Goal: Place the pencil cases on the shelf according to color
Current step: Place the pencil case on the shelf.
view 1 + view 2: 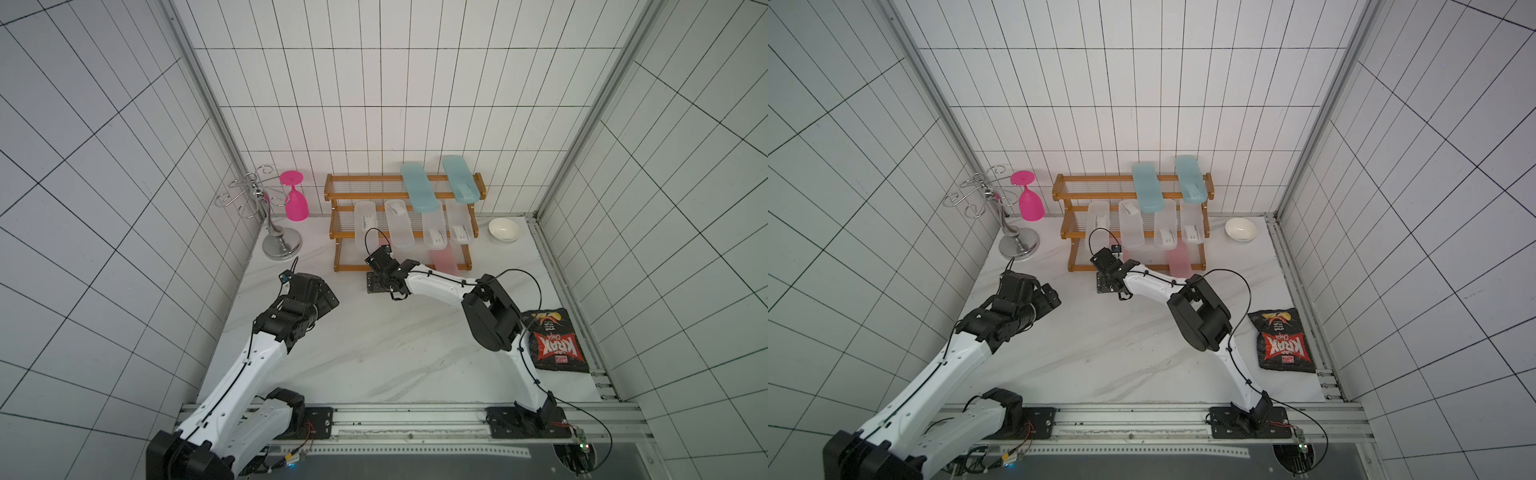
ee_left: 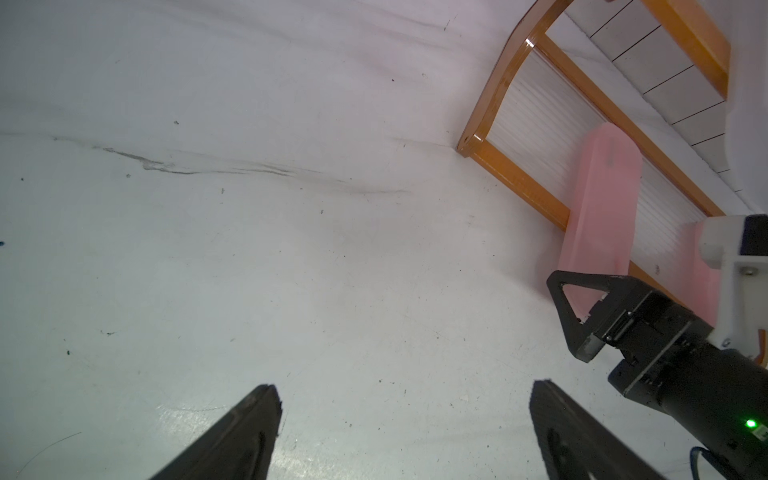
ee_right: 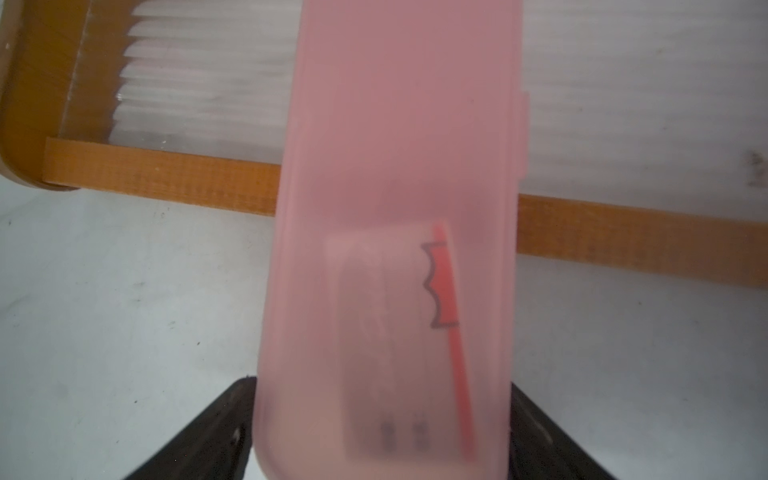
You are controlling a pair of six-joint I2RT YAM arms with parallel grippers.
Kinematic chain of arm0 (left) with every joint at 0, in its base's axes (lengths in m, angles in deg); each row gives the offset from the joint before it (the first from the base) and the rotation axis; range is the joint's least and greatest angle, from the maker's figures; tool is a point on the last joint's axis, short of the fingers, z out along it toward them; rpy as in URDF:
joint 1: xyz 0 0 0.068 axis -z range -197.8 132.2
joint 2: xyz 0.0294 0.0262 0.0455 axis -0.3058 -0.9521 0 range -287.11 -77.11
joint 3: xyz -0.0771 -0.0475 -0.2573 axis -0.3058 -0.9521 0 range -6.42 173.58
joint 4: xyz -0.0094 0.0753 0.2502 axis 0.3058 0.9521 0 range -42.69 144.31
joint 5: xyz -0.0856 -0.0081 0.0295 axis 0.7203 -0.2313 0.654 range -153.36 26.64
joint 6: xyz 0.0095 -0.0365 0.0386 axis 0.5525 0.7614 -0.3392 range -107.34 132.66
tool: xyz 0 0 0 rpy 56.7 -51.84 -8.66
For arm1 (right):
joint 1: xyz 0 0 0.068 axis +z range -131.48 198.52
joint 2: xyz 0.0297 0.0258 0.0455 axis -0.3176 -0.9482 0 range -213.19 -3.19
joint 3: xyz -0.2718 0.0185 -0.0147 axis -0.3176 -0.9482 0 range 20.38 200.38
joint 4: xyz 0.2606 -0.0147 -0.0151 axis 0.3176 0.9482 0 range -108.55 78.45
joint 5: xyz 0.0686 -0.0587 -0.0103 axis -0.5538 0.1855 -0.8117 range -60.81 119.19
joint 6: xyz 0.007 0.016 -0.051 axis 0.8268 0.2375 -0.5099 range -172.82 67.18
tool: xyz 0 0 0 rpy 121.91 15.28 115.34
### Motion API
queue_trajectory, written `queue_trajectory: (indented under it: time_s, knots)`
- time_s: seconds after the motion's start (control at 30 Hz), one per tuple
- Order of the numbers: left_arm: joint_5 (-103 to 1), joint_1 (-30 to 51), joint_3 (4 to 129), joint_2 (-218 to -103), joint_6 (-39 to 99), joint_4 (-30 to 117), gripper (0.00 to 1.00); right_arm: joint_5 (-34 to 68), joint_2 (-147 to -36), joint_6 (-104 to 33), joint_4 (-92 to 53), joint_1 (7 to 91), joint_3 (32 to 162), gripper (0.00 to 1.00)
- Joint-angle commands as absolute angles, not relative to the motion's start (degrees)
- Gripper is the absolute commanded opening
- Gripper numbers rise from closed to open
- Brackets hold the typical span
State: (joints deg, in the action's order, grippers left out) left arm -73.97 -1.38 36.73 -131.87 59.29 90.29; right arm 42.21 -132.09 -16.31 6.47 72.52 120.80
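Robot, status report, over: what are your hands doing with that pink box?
Left gripper open, empty, hovering over table. Right gripper flanks pink pencil case on shelf bottom tier; grip unclear. Clear pencil case overhangs just above.

Looking steeply down in both top views from high over the front edge, facing the tiled back wall (image 1: 374, 104), taking in the whole surface (image 1: 374, 353) and shelf (image 1: 365, 178). Peering low across the surface from the left wrist, pressing close against one pink pencil case (image 2: 598, 216) from the right wrist, sharing that case and the shelf's bottom tier.
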Motion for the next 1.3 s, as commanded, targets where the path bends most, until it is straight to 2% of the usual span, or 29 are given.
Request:
queue_trajectory:
  time_s: [0.0, 0.3, 0.5, 0.57, 0.73, 0.83, 0.97, 1.07, 1.27]
  knots:
    - [-73.14, -1.55, 36.90, -131.34, 58.45, 92.11, 0.98, 43.17, -130.60, -14.99, 6.68, 72.41, 122.18, 0.96]
    - [-68.80, -0.52, 35.53, -127.72, 60.80, 92.03, 0.98, 42.05, -119.76, -12.63, 5.49, 72.91, 111.78, 0.97]
    - [-68.61, 2.77, 35.06, -127.12, 62.67, 92.04, 0.98, 42.05, -112.75, -11.59, 3.01, 74.35, 102.44, 0.93]
    - [-70.00, 5.55, 35.19, -127.23, 63.89, 91.71, 0.98, 42.27, -110.28, -11.60, 1.96, 74.74, 99.09, 0.89]
    - [-75.76, 12.00, 35.61, -127.91, 66.79, 90.66, 0.98, 40.42, -106.22, -11.34, -3.70, 75.09, 90.08, 0.64]
    - [-76.54, 12.29, 35.90, -128.09, 66.64, 90.00, 0.98, 38.90, -107.57, -12.07, -7.75, 74.95, 88.44, 0.46]
    - [-78.45, 12.25, 36.29, -127.78, 65.86, 91.22, 0.98, 38.43, -112.98, -13.31, -8.46, 74.84, 92.39, 0.31]
    - [-79.98, 12.17, 35.79, -127.27, 65.40, 91.51, 0.98, 38.21, -116.70, -13.80, -9.79, 74.38, 95.17, 0.25]
    - [-82.55, 12.08, 33.97, -125.82, 64.90, 90.91, 0.98, 38.42, -121.45, -14.46, -13.61, 72.87, 98.61, 0.24]
